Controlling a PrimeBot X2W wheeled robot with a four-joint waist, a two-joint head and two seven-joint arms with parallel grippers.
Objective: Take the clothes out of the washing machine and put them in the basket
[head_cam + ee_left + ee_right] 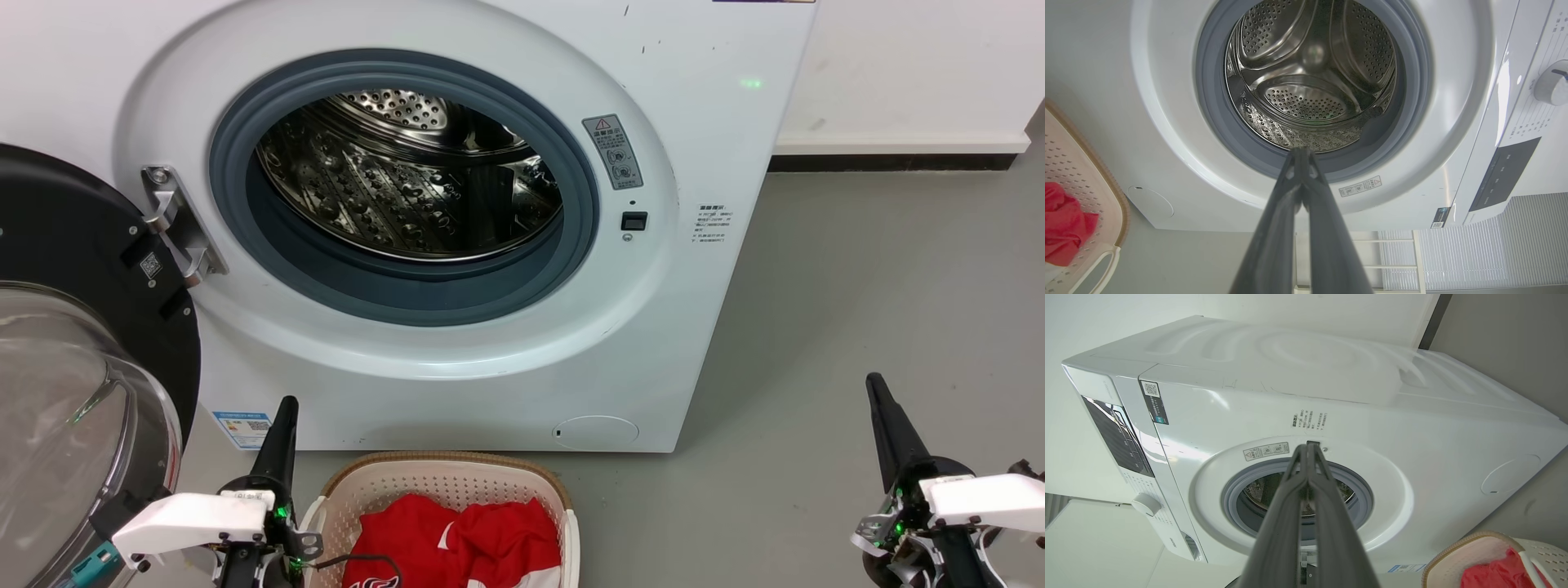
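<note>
Frankly, warning label (pixel 612 151) on washing machine (pixel 722 122) is illegible.

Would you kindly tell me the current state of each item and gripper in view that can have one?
washing machine door: swung open.
drum: no garment visible inside.
basket: holding the red clothes.
clothes: crumpled, out of the machine.
left gripper: shut, empty.
right gripper: shut, empty.

Grey floor (pixel 882 310), white wall (pixel 914 65), black skirting (pixel 894 162)
</note>
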